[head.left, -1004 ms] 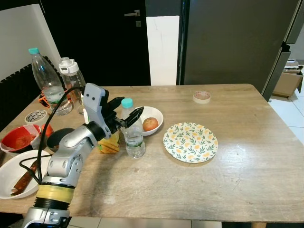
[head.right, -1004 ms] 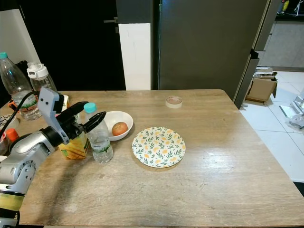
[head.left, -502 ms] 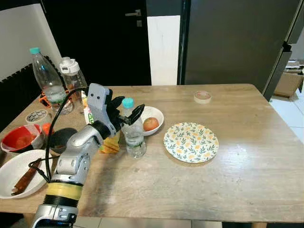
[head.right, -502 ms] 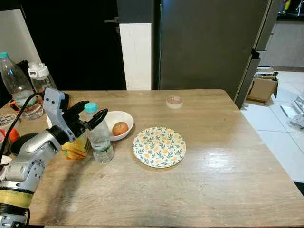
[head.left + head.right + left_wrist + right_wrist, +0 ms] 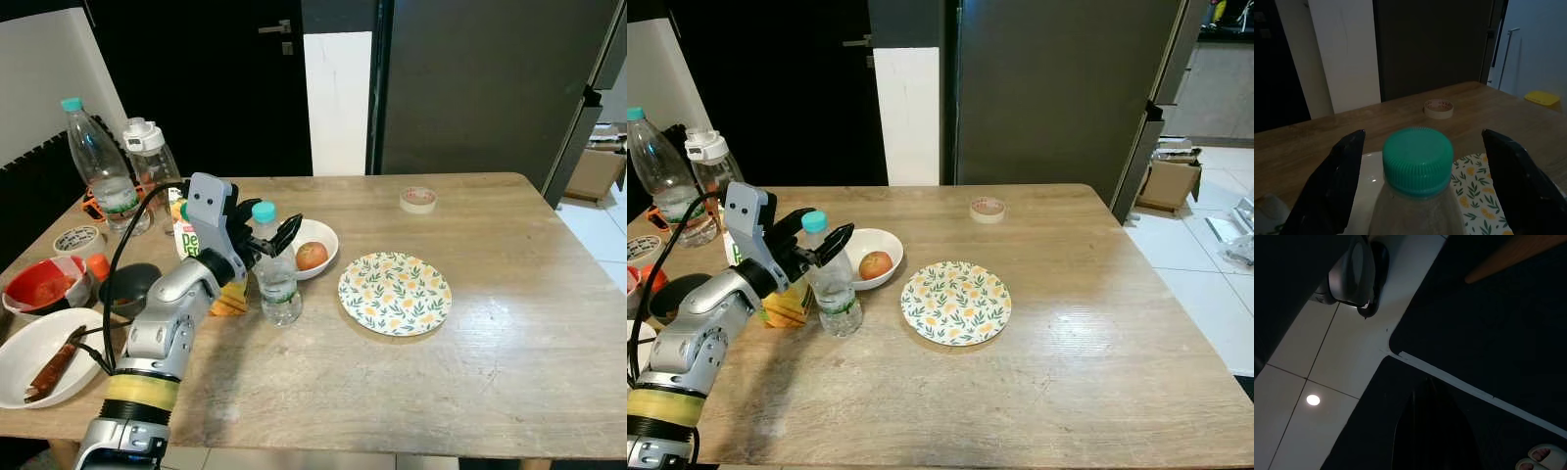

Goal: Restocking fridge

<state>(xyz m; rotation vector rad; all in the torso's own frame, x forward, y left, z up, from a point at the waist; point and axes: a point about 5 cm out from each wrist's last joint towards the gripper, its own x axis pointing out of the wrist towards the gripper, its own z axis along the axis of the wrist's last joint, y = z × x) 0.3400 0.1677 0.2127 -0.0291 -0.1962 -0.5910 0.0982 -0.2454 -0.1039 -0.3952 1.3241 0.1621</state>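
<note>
left end effector (image 5: 263,235) is held wide open astride the small water bottle (image 5: 276,277), nothing gripped | bottle is stood upright on the table (image 5: 509,323) between juice carton (image 5: 223,294) and bowl (image 5: 318,238) | risk: bottle may be tipped if one finger lands first; neck grip may slip

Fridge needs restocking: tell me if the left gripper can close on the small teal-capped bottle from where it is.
Probably yes. The left gripper is open, its fingers either side of the small bottle, not yet gripping it.

Only partial green letters show on the juice carton (image 5: 189,238), too hidden to read.
</note>
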